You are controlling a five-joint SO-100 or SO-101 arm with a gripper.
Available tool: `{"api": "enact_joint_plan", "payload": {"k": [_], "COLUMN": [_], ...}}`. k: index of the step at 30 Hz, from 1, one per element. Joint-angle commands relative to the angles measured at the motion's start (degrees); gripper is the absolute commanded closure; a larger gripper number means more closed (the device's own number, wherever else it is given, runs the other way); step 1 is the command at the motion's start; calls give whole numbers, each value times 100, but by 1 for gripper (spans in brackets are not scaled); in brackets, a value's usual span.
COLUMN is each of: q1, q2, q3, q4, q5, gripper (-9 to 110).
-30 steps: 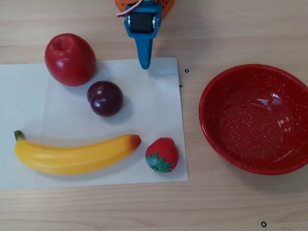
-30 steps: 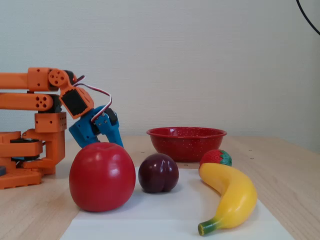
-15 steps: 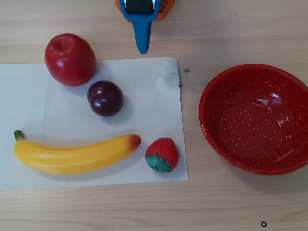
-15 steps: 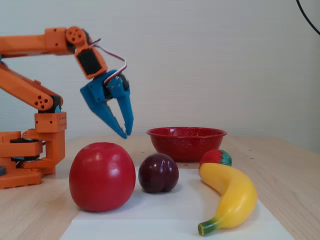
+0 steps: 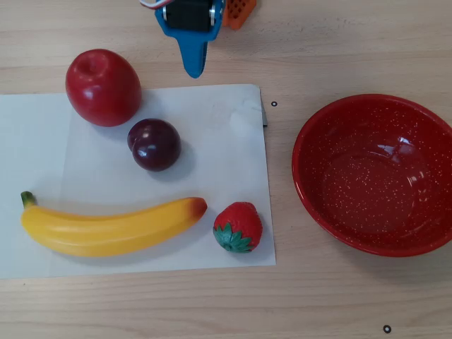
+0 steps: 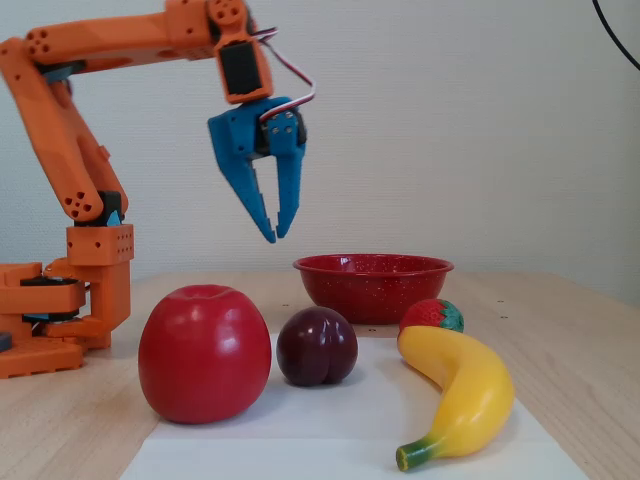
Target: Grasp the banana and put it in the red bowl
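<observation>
The long yellow banana [image 5: 113, 227] lies on a white paper sheet [image 5: 219, 120], green stem to the left in the overhead view; in the fixed view it [image 6: 465, 385] lies at the front right with the stem toward the camera. The red speckled bowl [image 5: 311, 183] stands empty to the right of the sheet, and at the back in the fixed view [image 6: 372, 285]. My blue gripper [image 6: 277, 236] hangs high in the air, pointing down, fingertips together and empty. In the overhead view it [image 5: 193, 69] sits at the top edge, far from the banana.
A red apple [image 5: 103, 87], a dark plum [image 5: 154, 144] and a strawberry [image 5: 238, 227] lie on the sheet around the banana. The orange arm base [image 6: 60, 310] stands at the left in the fixed view. Bare wooden table [image 5: 212, 304] lies in front.
</observation>
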Motion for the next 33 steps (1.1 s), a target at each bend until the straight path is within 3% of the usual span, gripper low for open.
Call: {"api": "enact_joint_plan", "payload": {"k": [1, 18, 33], "q1": [-325, -1046, -1556], "q2": [-123, -2909, -4781], "q3": [-1002, -4579, -6908], "q4": [220, 1573, 2250], "q5": [264, 1441, 2188], "gripper": [101, 100, 83]}}
